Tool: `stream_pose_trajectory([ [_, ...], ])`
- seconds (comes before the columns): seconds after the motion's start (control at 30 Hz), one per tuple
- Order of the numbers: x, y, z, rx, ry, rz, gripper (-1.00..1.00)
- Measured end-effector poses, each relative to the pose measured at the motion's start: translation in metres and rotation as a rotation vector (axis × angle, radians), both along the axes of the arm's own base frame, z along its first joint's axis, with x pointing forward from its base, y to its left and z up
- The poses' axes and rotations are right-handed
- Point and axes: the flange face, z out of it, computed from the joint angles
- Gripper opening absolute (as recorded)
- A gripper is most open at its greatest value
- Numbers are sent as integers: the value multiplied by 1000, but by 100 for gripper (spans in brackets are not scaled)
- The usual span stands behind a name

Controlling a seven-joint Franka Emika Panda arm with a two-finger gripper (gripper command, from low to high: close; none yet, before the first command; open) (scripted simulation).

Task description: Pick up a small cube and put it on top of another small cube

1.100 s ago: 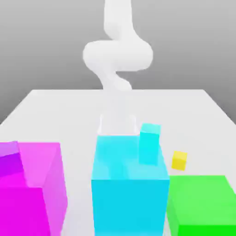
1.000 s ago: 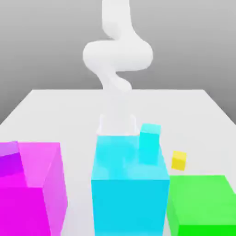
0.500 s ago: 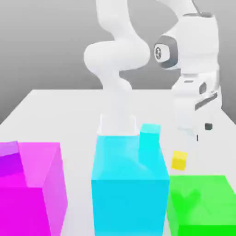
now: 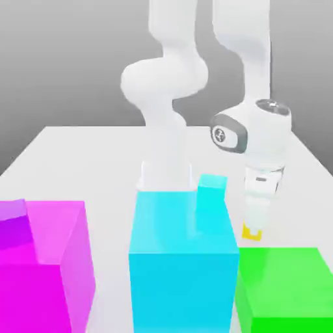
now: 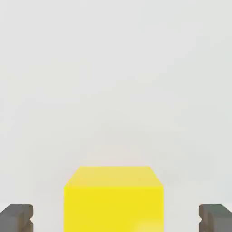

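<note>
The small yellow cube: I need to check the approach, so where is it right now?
In the exterior view the small yellow cube sits on the table right of the big cyan cube, behind the green cube, under the gripper.

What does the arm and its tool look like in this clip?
The arm is glossy white with rounded, tubular links. A grey disc with a small white marking sits on the wrist joint. The tool has a white body, and the hand view shows dark grey, notched fingertips.

Tiny bright-yellow small cube (image 5: 113, 199) flat on white table; btwn spread jaws
</note>
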Motion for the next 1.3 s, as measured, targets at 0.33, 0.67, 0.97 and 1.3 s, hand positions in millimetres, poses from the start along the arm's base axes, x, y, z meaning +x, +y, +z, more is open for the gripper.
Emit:
stream_pose_trajectory([
  [0.33, 1, 1, 6, 2, 1, 1, -100],
  [0.67, 9, 3, 67, 10, -10, -21, -100],
  [0.97, 111, -20, 164, 37, -12, -230, -100],
  [1.3, 174, -112, 309, 62, -12, -458, -100],
])
